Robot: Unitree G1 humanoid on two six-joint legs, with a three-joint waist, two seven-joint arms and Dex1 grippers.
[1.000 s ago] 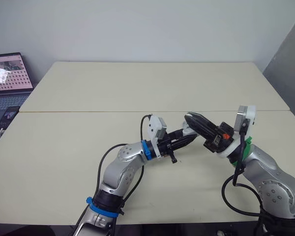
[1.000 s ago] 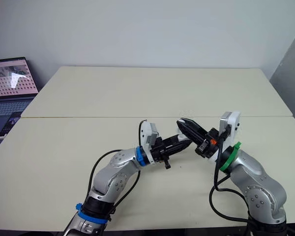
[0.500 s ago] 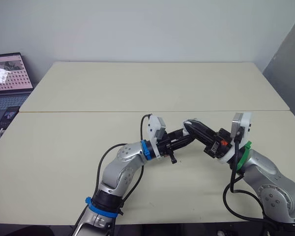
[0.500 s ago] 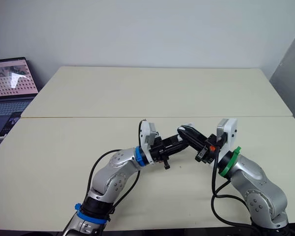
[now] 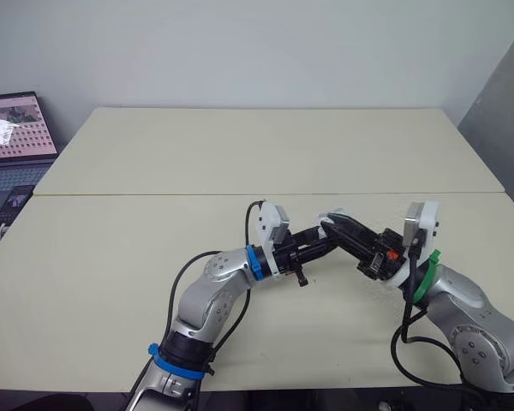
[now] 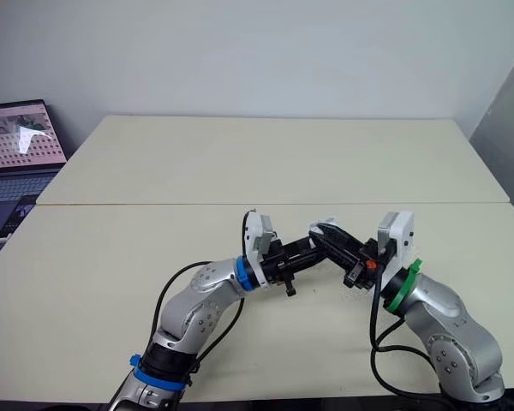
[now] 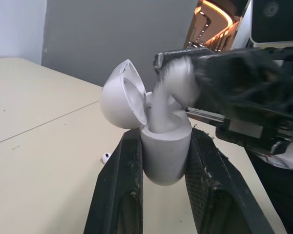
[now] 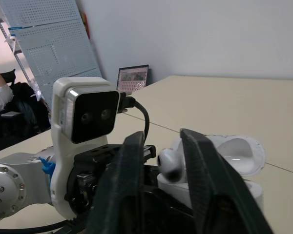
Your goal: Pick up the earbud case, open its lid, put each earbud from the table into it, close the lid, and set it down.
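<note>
Right fingers (image 8: 124, 175) lower, earbud (image 8: 170, 163) over case (image 7: 163, 156)

The table (image 5: 154, 154) is two cream tops joined along a thin seam. In front of the seam, the left gripper (image 5: 324, 239) reaches to the right from a wrist with a blue ring. The right gripper (image 5: 331, 225) slants in from the other side (its wrist ringed in green). The two sets of black tips meet well above the surface. A speck of white, the earbud case (image 5: 329, 217), shows where they meet — too small to tell more. An open laptop (image 5: 13, 137) stands beside the table's left edge, screen lit.
</note>
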